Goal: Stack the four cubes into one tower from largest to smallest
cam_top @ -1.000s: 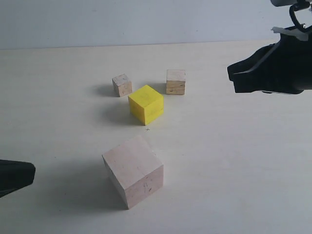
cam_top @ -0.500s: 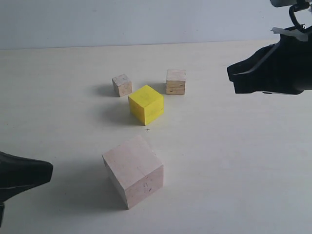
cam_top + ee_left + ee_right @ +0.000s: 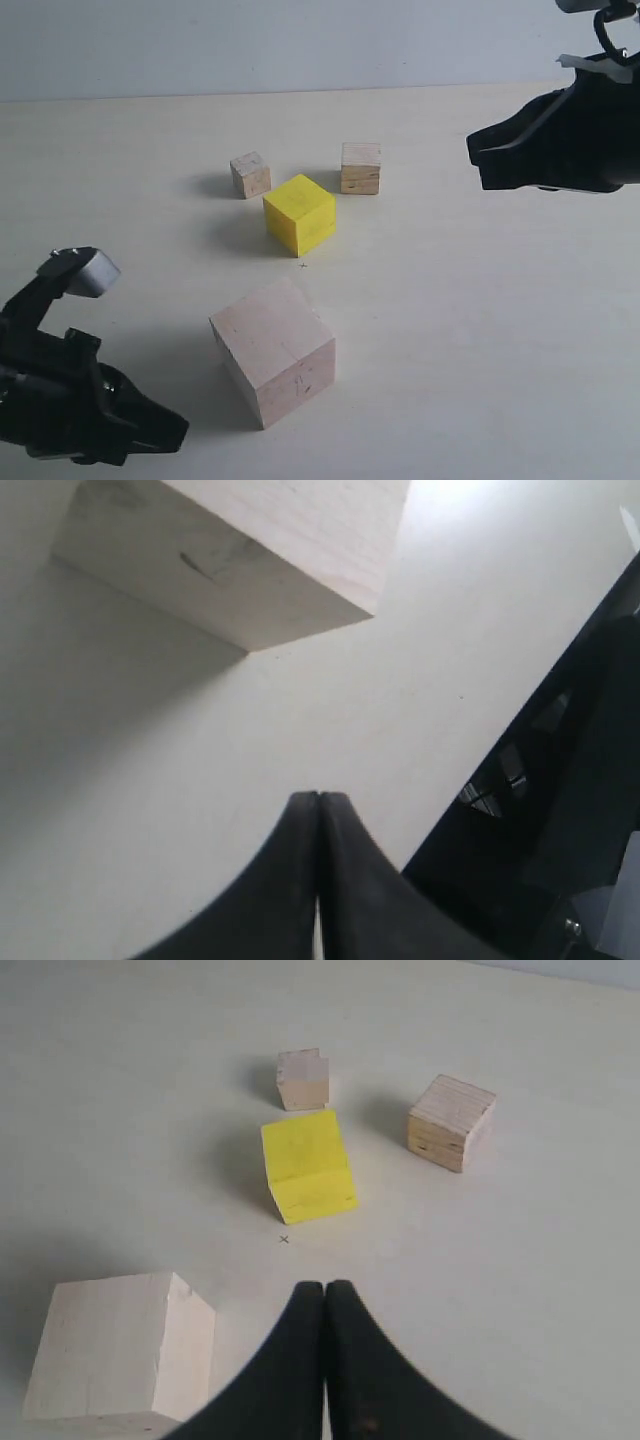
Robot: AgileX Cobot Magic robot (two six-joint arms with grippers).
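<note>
Four cubes lie apart on the pale table. The largest, pale pinkish cube (image 3: 273,350) (image 3: 240,555) (image 3: 120,1350) sits nearest the front. Behind it is the yellow cube (image 3: 299,214) (image 3: 307,1166). The tan layered cube (image 3: 361,167) (image 3: 451,1122) and the smallest greyish-beige cube (image 3: 250,175) (image 3: 303,1079) sit further back. My left gripper (image 3: 178,430) (image 3: 318,797) is shut and empty, low at the front left, just short of the pinkish cube. My right gripper (image 3: 473,157) (image 3: 325,1286) is shut and empty, raised at the right.
The table's far edge (image 3: 300,92) meets a plain wall. A small cross mark (image 3: 303,265) (image 3: 284,1239) is on the table in front of the yellow cube. Dark arm hardware (image 3: 560,810) fills one side of the left wrist view.
My left arm has swung in from the left edge towards the pinkish cube, its wrist and camera now showing. The right arm and the cubes have not moved.
</note>
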